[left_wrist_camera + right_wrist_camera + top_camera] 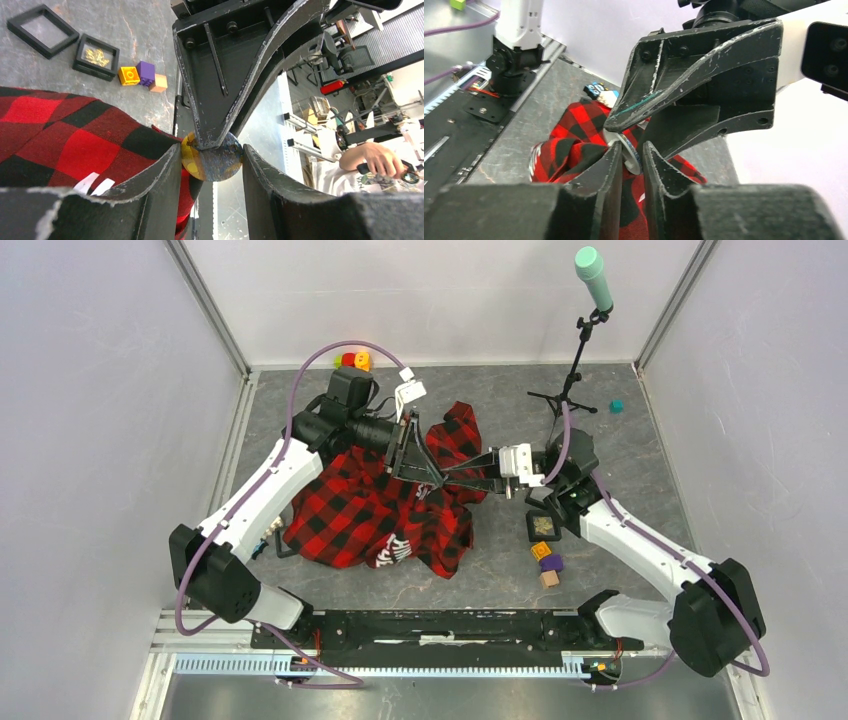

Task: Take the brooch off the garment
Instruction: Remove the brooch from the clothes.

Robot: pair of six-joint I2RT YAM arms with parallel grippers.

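— Where is the brooch?

— The brooch [215,165] is a round disc, dark blue with a yellow patch. It is held up off the tabletop [500,580], between my two claws. Red-and-black check cloth of the garment [350,520] lies on the tabletop below, clear of the disc.

— What is your left claw doing?

— My left claw [211,150] is clamped on the brooch by its rim, one finger against each side of the disc.

— And the right?

— My right claw [631,147] meets it from the opposite side and pinches the same disc across its two faces. The jaws stand narrow, with the disc edge-on between them.

— Any writing you can read?

— White letters [393,552] sit on a black panel at the near edge of the garment, which lies bunched on the tabletop under my claws. They are creased and small, and I cannot read them.

— What lies beside it?

— To my right of the garment there is a black frame box [543,525] with gold bits inside. Near it a yellow block [541,550], a purple block [552,563] and a tan block [549,579] touch in a row.
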